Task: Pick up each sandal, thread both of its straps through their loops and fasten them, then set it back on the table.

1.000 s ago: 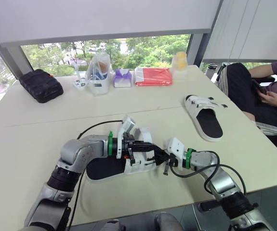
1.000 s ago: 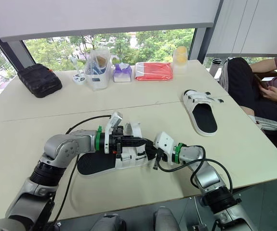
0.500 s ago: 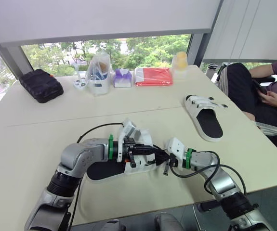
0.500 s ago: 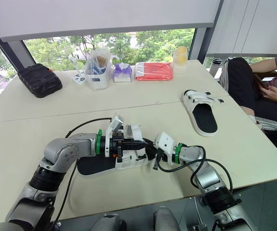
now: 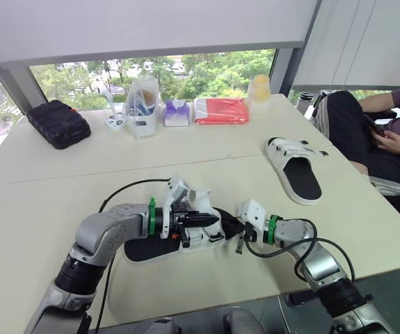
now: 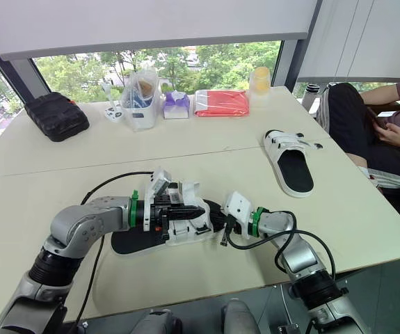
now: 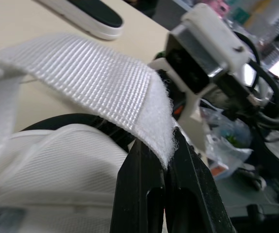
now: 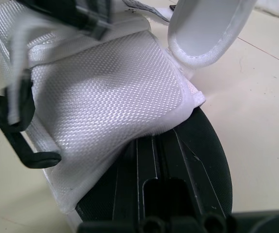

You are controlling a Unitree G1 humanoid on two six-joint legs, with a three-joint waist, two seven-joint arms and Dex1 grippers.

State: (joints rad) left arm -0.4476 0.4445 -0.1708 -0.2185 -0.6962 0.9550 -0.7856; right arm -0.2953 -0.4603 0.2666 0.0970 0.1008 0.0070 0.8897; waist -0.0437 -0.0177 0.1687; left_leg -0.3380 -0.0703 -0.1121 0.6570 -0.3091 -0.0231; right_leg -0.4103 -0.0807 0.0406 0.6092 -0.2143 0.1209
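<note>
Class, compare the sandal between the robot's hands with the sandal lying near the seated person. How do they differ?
The near sandal lies crosswise between the left hand and right hand; the far sandal lies lengthwise, untouched. The near sandal's strap is raised, pinched in the left hand; the far sandal's straps lie low. Both have white uppers and black footbeds.

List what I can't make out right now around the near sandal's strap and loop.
Loop: blurred in the right wrist view; in the eye views the left pincer covers it.
Strap: the left wrist view's edge cuts off its root, so threaded or not, cannot tell.
Far sandal: its straps are too small in the eye views to tell if fastened.
</note>
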